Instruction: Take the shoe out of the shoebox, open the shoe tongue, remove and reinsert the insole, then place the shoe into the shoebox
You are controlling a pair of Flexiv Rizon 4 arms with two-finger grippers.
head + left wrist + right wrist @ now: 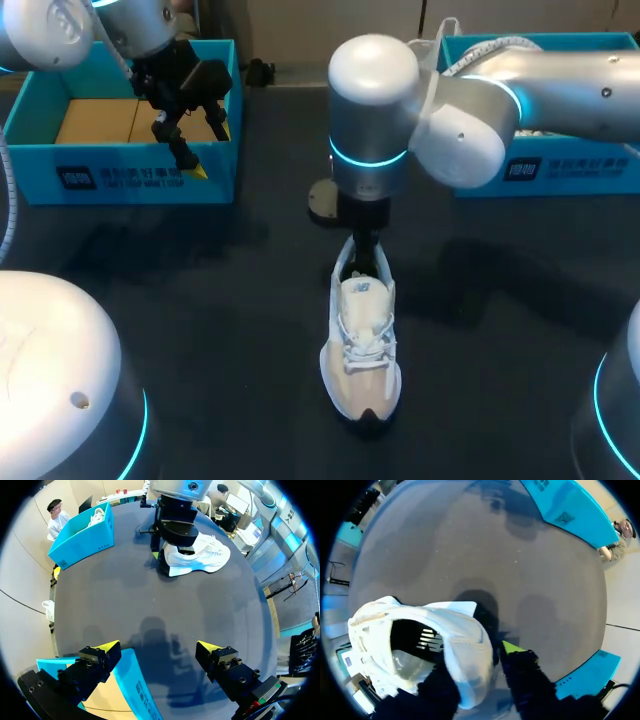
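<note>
Shoe heel seemingly clamped by right pincer, shoebox beyond.

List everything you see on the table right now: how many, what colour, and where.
shoe: one, white and beige, middle of the table, heel away from the robot.
left shoebox: one, bright blue, tan inside, far left.
right shoebox: one, bright blue, far right.
second shoe: one, white, inside the right shoebox.
table: one, dark, under everything.
left gripper: one, black with yellow tips, open, above the left shoebox's near wall.
right gripper: one, shut on the shoe's heel.
</note>
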